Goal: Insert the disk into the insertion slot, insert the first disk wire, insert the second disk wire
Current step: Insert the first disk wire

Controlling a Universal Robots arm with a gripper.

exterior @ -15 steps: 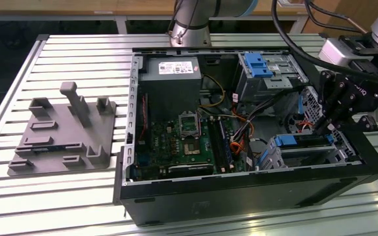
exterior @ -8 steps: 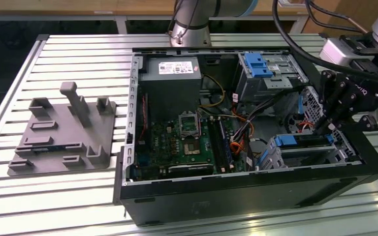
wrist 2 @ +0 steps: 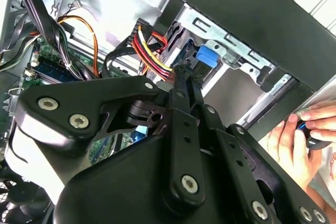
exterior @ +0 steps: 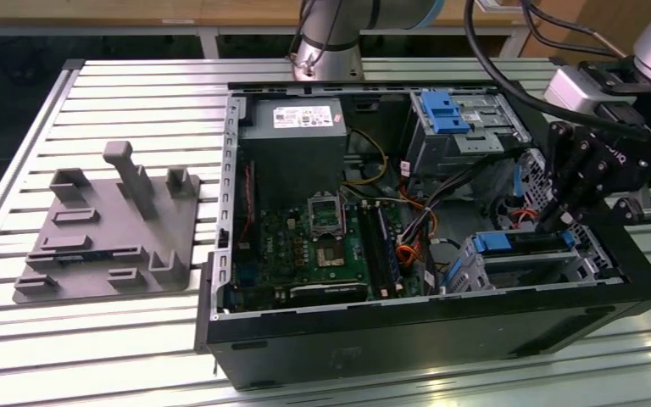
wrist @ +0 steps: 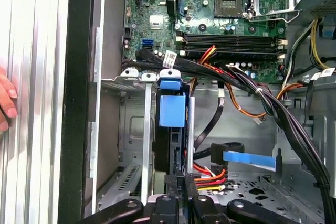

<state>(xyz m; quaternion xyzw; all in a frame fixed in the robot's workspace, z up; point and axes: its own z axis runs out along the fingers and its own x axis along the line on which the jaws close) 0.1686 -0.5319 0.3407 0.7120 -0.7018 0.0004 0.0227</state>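
Blue-framed disk (wrist: 171,114) is sitting inside the slot (wrist: 134,124), apparently seated. The gripper (wrist 2: 181,71) is holding its fingers closed against the red-yellow wire (wrist 2: 153,51) (whether pinching its end, I cannot tell). Likely hazards: wire going in skewed and bending contacts; black cables (wrist: 273,108) snagging the gripper; a hand (wrist 2: 302,129) resting by the case (wrist: 79,103).

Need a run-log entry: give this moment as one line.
disk: in slot | gripper: beside disk, among wires | hand: outside case

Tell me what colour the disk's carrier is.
Bright blue carrier, best in the first wrist view.
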